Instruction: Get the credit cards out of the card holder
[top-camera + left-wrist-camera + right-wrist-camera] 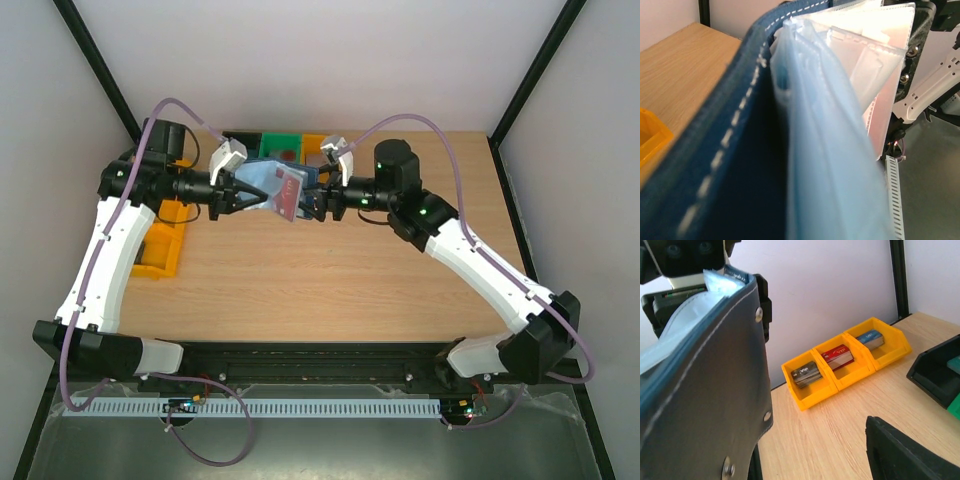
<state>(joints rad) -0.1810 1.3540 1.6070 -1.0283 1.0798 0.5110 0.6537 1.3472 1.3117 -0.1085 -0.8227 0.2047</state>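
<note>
The dark navy card holder (262, 185) hangs in the air between both arms at the back of the table. My left gripper (232, 197) is shut on its left edge; in the left wrist view the stitched cover (740, 150) and clear pockets (830, 165) fill the frame and hide the fingers. A reddish-pink credit card (291, 195) shows at the holder's right side. My right gripper (313, 203) stands open at that side. In the right wrist view the cover (705, 390) hides one finger, and the other finger (905, 455) stands well apart from it.
Three yellow bins (840, 365) in a row hold stacks of cards: dark (807, 375), red (839, 356), blue (871, 338). They sit at the table's left (165, 240). A black bin (935, 370) is near the left gripper. Green (280, 145) and yellow (315, 145) bins line the back edge.
</note>
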